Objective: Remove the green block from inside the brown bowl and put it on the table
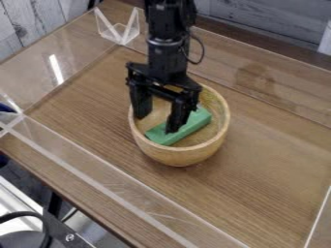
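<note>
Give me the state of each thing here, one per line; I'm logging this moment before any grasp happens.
gripper: open, pointing down, fingers lowered into the bowl on either side of the block
green block: lying tilted inside the bowl, not lifted
brown bowl: upright on the table, holding the block
table: bears the bowl; block not yet on it
</note>
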`<state>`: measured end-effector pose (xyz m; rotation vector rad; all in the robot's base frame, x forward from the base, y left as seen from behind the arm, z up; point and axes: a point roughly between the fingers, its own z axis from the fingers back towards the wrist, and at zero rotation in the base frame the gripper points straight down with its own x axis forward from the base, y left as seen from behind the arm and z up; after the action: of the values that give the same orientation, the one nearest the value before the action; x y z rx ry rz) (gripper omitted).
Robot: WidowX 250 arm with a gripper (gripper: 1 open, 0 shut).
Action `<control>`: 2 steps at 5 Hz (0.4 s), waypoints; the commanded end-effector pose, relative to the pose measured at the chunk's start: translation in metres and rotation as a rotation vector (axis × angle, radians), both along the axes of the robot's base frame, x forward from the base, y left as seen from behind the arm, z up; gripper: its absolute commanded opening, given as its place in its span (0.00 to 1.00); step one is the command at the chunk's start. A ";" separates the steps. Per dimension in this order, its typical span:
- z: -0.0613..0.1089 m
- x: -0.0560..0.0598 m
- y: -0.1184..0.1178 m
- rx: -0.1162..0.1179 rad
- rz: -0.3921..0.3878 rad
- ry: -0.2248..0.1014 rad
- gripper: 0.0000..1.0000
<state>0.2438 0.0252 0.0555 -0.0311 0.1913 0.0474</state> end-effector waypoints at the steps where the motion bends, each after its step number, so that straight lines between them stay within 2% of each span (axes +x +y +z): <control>1: 0.001 0.010 -0.008 0.025 0.015 -0.042 1.00; 2: -0.005 0.005 -0.012 0.004 0.019 -0.022 1.00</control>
<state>0.2435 0.0137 0.0436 -0.0293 0.2015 0.0697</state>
